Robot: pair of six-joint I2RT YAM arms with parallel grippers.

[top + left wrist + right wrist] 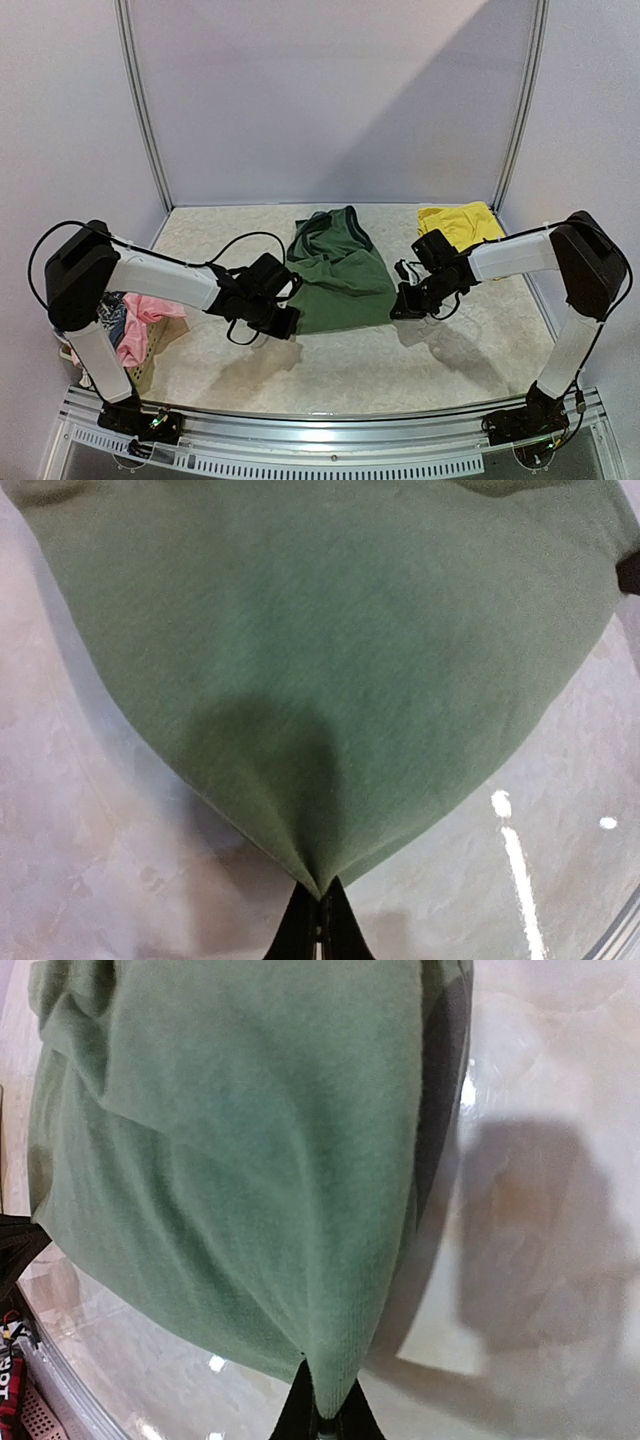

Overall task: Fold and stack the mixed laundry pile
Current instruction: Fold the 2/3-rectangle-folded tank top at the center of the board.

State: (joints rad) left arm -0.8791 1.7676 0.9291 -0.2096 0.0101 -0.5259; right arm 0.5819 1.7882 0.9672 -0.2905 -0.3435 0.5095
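Top view. The olive-green sleeveless top (338,275) is lying on the pale marbled table (350,370) at the centre of the frame. Its upper part is bunching into wrinkles; its lower edge is running roughly straight across. The left gripper (285,322) is sitting at the lower-left corner of that edge and the right gripper (405,308) at the lower-right corner. Both arms are reaching inward from the two sides of the frame.

Left wrist view. The black fingers are meeting at the bottom centre of the frame, clenched on a corner of the green cloth. The fabric is drawing into a point at the pinch, then fanning out to fill the upper frame. Bare table is showing in both lower corners.

Right wrist view. Here too the fingers are pressing together at the bottom centre, grasping a narrow fold of the same green cloth. A darker trim is running along the garment's right side. A soft shadow is falling on the table at the right of the frame.

Rest of the pile, top view. The yellow shorts (460,224) are lying at the upper right, close to the back wall and partly behind the right arm. The pink piece (140,325) and the blue-grey patterned piece (112,318) are sitting in the mesh basket (148,372) at the lower left, partly hidden by the left arm.
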